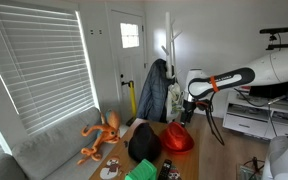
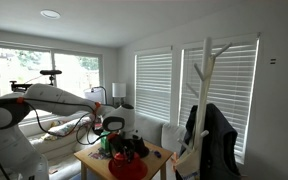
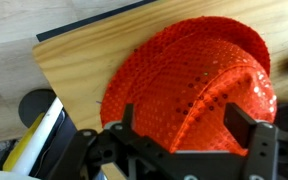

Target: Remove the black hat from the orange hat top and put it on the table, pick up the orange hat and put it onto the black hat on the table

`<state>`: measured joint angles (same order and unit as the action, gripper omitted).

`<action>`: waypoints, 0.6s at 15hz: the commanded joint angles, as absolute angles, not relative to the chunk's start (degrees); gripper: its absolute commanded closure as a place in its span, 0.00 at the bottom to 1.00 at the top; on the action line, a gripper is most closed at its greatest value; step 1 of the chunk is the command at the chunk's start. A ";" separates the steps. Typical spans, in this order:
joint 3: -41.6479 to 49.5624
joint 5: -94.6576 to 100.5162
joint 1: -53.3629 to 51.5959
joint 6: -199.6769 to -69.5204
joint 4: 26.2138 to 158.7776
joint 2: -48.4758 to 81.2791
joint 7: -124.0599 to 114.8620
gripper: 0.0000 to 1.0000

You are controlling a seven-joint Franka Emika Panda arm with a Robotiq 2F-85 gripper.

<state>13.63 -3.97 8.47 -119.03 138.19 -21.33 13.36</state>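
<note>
While the wooden table (image 3: 84, 55) is carrying both hats side by side, the Panda arm (image 1: 229, 78) is reaching out over the orange hat (image 3: 189, 85), which is lying crown-up near the table's edge. The black hat (image 1: 142, 146) is sitting on the tabletop just beside the orange hat, no longer on top of it, so the first half of the job is looking done. What is remaining is the lift: the orange hat is not yet gripped, and it is yet to be carried over and set on the black hat. In the wrist view the gripper (image 3: 182, 112) is hanging directly above the orange hat with its jaws spread wide, one to each side of the sequined crown, and is holding nothing. Whether the fingertips are brushing the fabric is not showing clearly enough to tell.
</note>
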 commanded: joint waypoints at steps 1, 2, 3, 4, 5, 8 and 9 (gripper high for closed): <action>13.30 -4.62 8.87 -122.12 138.88 -20.44 11.33 0.08; 13.23 -4.82 8.81 -122.60 138.80 -20.16 10.89 0.03; 13.20 -4.93 8.77 -123.24 138.78 -19.84 10.55 0.04; 13.23 -5.17 8.71 -123.77 138.78 -19.45 10.32 0.11; 13.17 -5.28 8.67 -124.04 138.75 -19.20 10.06 0.22; 13.10 -5.50 8.64 -124.87 138.74 -18.46 9.45 0.46; 13.06 -5.61 8.62 -125.05 138.74 -18.27 9.31 0.53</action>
